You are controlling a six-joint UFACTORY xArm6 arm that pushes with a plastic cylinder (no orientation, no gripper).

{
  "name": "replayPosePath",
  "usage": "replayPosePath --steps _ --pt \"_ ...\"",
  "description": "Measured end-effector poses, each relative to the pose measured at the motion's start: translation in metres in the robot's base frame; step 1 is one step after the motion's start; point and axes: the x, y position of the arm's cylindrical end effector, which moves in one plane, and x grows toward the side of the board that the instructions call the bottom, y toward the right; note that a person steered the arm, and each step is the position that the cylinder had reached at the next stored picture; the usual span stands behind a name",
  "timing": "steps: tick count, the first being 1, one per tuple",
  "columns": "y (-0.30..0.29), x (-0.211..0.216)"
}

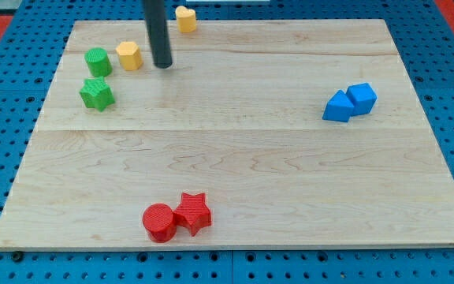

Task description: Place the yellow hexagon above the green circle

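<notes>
The yellow hexagon (129, 56) lies near the view's upper left of the wooden board (235, 166). The green circle (97, 61) sits just to its left, a small gap between them. My tip (162, 65) rests on the board just right of the yellow hexagon, close to it; I cannot tell whether they touch. The dark rod rises to the view's top edge.
A green star (97, 93) lies below the green circle. A second yellow block (185, 18) sits at the board's top edge. A blue triangle (337, 106) and blue cube (362, 98) touch at the right. A red circle (159, 222) and red star (193, 212) touch near the bottom.
</notes>
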Motion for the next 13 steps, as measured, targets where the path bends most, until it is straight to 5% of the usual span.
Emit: replayPosePath --steps 1,3,5,9,11,13 --pt "-0.064 0.001" --pt "-0.045 -0.034" --pt "0.034 -0.021" --pt "0.025 -0.084" --pt "-0.036 -0.094" --pt "0.041 -0.060"
